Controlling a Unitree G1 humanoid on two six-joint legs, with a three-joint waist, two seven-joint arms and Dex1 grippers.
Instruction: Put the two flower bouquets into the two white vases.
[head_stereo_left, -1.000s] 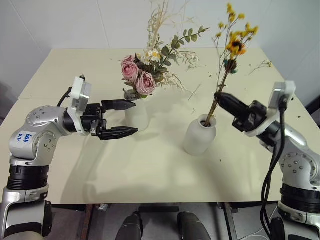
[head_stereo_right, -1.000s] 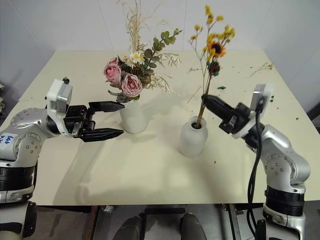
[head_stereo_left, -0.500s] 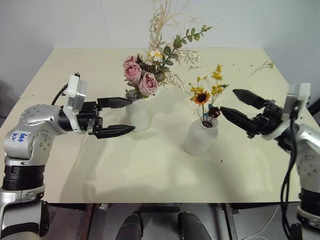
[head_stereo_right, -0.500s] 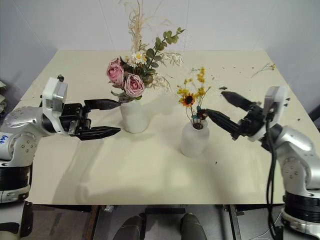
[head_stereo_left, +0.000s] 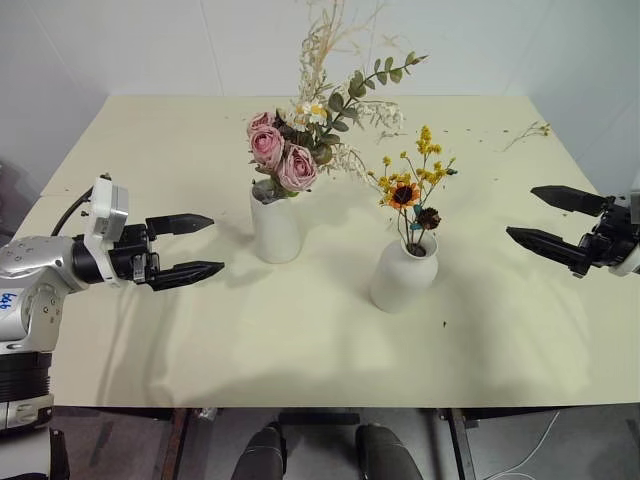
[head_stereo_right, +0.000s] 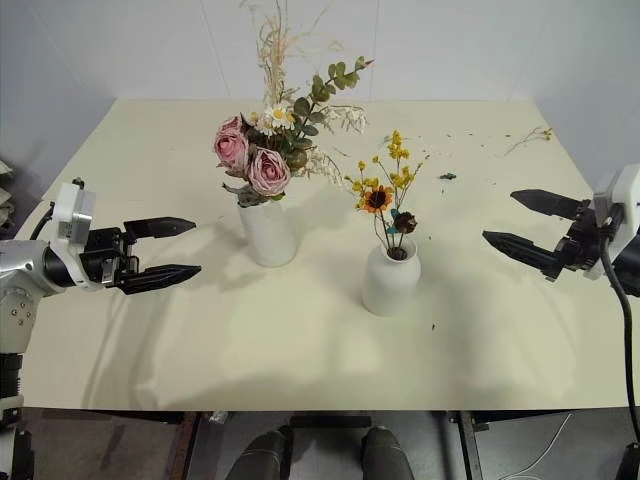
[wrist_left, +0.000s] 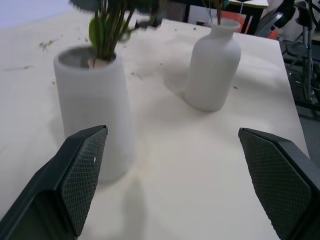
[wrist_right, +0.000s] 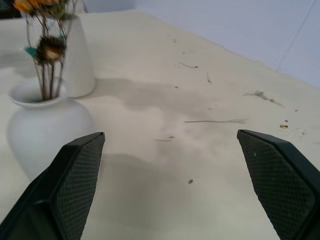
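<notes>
Left gripper (head_stereo_left: 188, 246): fingers spread, empty, left of cylinder vase (head_stereo_left: 275, 226)
Right gripper (head_stereo_left: 548, 219): fingers spread, empty, right of bottle vase (head_stereo_left: 403, 273)
Rose bouquet (head_stereo_left: 290, 160): upright in cylinder vase
Yellow-orange bunch (head_stereo_left: 411, 185): stems in bottle vase
Right wrist view: loose twigs (wrist_right: 215, 121) on table (head_stereo_left: 300, 340)
Far edge: twig (head_stereo_left: 525, 131) near right corner

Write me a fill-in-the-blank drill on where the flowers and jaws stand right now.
1. The pink rose bouquet stands in the ____ vase.
2. The yellow-orange bunch sits in the rounded ____ vase.
3. Both the left gripper and right gripper have jaws ____, holding nothing.

Missing words: cylinder; bottle; open
</notes>
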